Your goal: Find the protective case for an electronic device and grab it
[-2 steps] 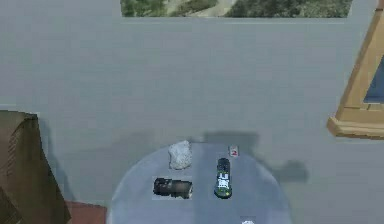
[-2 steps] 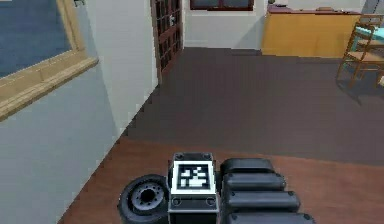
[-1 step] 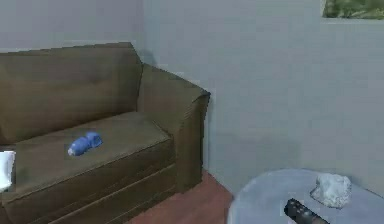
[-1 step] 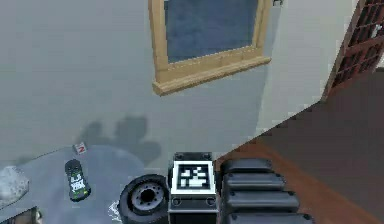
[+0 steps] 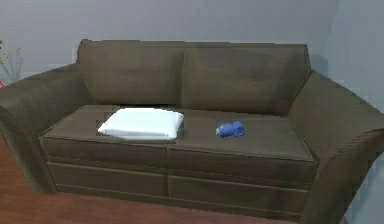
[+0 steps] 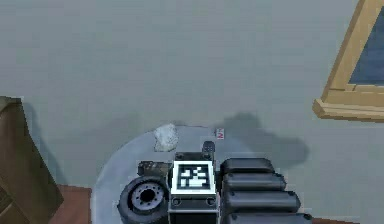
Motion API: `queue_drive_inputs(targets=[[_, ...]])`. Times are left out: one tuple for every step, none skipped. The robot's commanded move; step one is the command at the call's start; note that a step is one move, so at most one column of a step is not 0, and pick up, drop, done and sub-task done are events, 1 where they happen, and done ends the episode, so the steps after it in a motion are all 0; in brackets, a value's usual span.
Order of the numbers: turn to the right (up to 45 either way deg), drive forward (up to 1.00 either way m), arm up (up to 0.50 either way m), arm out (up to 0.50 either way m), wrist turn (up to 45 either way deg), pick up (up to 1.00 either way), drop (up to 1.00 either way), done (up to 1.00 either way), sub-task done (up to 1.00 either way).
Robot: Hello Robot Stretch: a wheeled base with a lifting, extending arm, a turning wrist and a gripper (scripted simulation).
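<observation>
Here: brown sofa (image 5: pixel 240 80) with white pillow (image 5: pixel 142 123) and small blue object (image 5: pixel 231 128). We cannot tell whether the gripper (image 6: pixel 152 168), by a round grey surface (image 6: pixel 255 140), holds anything.

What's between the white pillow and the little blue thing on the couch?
Forward view: only bare couch seat between the white pillow and blue thing.

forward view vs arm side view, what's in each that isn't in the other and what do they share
Forward view: a brown sofa with a white pillow and a small blue thing on its seat. Arm side view: a round grey table with a small white lump, a window frame, and the robot's dark arm. Shared: the grey-blue wall and reddish wood floor.
</observation>
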Motion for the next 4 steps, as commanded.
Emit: queue_drive_inputs(targets=[[0.0, 0.0, 0.0, 0.24, 0.0, 0.0, 0.0, 0.0, 0.0], [0.0, 0.0, 0.0, 0.0, 45.0, 0.0, 0.0, 0.0, 0.0], [0.0, 0.0, 0.0, 0.0, 45.0, 0.0, 0.0, 0.0, 0.0], [0.0, 0.0, 0.0, 0.0, 24.0, 0.0, 0.0, 0.0, 0.0]])
